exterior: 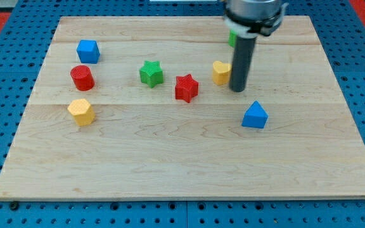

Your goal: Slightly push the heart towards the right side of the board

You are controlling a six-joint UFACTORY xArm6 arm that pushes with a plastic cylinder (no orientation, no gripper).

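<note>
Wooden tabletop of pale planks on a blue perforated base. The yellow heart, smooth and rounded, lies right of centre near the view's top. My tip stands just beside its right flank, between it and the board's right side; contact cannot be told. There are no jaws, only the dark rod. A red star and green star lie to the heart's left, a blue house-shaped block below right, a green block partly hidden behind the rod. Far left: blue cube, red cylinder, yellow hexagon.
</note>
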